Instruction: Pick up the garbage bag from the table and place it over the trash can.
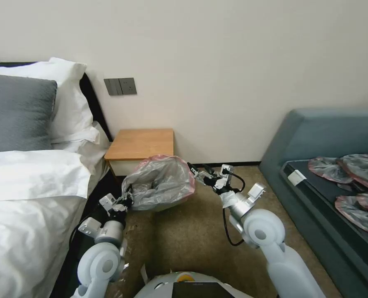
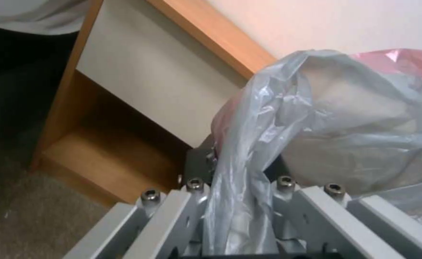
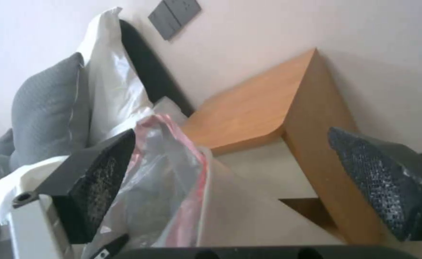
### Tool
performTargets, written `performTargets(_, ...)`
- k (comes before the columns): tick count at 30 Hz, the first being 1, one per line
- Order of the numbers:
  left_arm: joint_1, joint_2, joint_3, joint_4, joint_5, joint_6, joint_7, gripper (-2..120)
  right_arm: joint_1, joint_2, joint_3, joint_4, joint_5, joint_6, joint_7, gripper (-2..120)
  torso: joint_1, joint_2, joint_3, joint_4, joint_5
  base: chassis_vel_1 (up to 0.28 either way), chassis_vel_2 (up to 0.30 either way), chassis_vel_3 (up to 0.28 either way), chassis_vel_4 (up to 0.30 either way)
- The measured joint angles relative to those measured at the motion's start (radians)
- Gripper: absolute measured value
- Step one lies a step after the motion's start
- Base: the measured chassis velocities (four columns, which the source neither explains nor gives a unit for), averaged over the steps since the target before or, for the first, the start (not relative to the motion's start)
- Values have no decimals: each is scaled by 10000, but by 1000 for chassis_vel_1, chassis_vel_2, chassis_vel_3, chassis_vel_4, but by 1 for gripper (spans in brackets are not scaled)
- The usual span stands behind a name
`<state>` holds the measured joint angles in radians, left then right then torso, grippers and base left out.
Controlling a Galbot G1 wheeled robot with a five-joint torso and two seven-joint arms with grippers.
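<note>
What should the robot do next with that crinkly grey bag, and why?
Probably close the right gripper on the pinkish-red rim: its fingers stand open beside the thin grey plastic garbage bag, while the left gripper already pinches the other side. The bag sits puffed over the cream-beige trash can, not yet stretched down.

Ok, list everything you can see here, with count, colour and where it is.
garbage bag: one, translucent grey with a pinkish-red rim, held up in front of the nightstand
nightstand: one, orange-brown top, white front, against the wall beside the bed
grey pillow: one, at the bed's head
white pillow: one, behind the grey one
bedding: white, on the bed
switch panel: one, dark grey, on the wall
sofa: one, blue-grey, right side
spare bags: several, grey and pinkish-red, on the sofa
left gripper: fingers shut on the bag
right gripper: fingers open, at the bag's rim
</note>
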<state>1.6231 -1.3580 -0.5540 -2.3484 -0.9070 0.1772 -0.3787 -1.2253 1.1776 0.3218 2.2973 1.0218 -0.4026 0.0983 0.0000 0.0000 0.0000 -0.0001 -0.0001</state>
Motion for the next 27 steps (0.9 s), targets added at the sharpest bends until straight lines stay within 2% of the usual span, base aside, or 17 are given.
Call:
performTargets(21,-146,-15,50,-42,-557,197,-148,9,192,604,-106,-521,26,-34,-137,99,0,0,0,1,1,0,0,0,0)
performTargets(24,-185,-18,52,-42,-631,223,-161,9,265,714,-173,-630,4,-37,-175,89,0,0,0,1,0,0,0,0,0)
performTargets(25,-185,-18,52,-42,-631,223,-161,9,265,714,-173,-630,4,-37,-175,89,0,0,0,1,0,0,0,0,0)
performTargets(27,-208,-24,56,-42,-696,248,-172,9,332,807,-190,-737,-40,-33,-213,78,0,1,0,1,1,0,0,0,0)
